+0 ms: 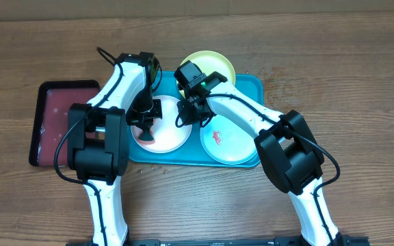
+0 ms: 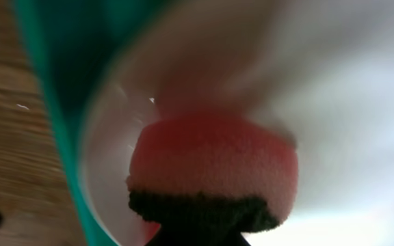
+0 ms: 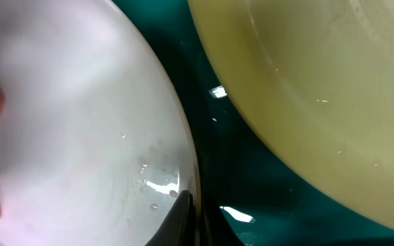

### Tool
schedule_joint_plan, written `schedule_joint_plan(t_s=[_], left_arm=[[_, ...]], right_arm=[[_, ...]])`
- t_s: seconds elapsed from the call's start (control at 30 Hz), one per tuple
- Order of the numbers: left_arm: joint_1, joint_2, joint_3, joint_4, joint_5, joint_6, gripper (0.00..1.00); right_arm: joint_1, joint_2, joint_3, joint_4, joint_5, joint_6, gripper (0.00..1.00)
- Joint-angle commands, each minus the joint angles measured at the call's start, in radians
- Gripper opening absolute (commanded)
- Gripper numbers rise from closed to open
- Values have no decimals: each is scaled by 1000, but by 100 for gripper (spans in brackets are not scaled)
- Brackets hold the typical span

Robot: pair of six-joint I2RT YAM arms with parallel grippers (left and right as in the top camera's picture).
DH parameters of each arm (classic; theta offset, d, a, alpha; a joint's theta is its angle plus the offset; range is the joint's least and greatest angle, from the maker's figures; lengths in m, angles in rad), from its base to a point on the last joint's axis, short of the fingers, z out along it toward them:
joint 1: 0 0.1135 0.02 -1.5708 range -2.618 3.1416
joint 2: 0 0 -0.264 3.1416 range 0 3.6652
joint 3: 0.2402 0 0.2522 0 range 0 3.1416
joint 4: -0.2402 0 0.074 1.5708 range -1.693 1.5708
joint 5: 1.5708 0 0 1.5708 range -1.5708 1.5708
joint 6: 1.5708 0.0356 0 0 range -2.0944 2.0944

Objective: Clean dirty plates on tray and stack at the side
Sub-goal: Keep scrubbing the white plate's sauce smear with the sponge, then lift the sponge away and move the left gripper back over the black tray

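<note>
The white plate (image 1: pixel 170 137) lies at the left of the turquoise tray (image 1: pixel 250 86). My left gripper (image 1: pixel 144 128) is shut on a pink sponge with a dark scouring side (image 2: pixel 211 164) and presses it on the white plate (image 2: pixel 334 102). My right gripper (image 1: pixel 187 113) is shut on the white plate's right rim (image 3: pixel 67 116), its fingers (image 3: pixel 187 219) straddling the edge. The yellow-green plate (image 1: pixel 214 65) sits at the tray's back edge and shows in the right wrist view (image 3: pixel 320 89). The pale mint plate (image 1: pixel 228 143), with a red smear, lies at the tray's right.
A smaller dark red tray (image 1: pixel 60 126) stands on the wooden table to the left of the turquoise tray. The turquoise tray's rim (image 2: pixel 53 82) runs close beside the white plate. Bare wood surrounds both trays.
</note>
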Motion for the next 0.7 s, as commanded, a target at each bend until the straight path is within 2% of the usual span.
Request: schedule_joint_plan(t_s=[0.0, 0.2, 0.37, 0.53, 0.67], left_arm=[[-5, 13, -5, 72, -108, -80, 4], [-11, 13, -5, 210, 219, -68, 4], [-29, 13, -5, 241, 454, 71, 4], [-27, 13, -5, 167, 464, 158, 4], [-8, 13, -5, 94, 330, 138, 4]], right_arm=[[7, 21, 8, 0, -4, -15, 4], [7, 21, 8, -1, -4, -15, 4], [7, 21, 8, -1, -4, -15, 4], [7, 21, 8, -1, -4, -15, 4], [7, 21, 8, -1, -4, -15, 4]])
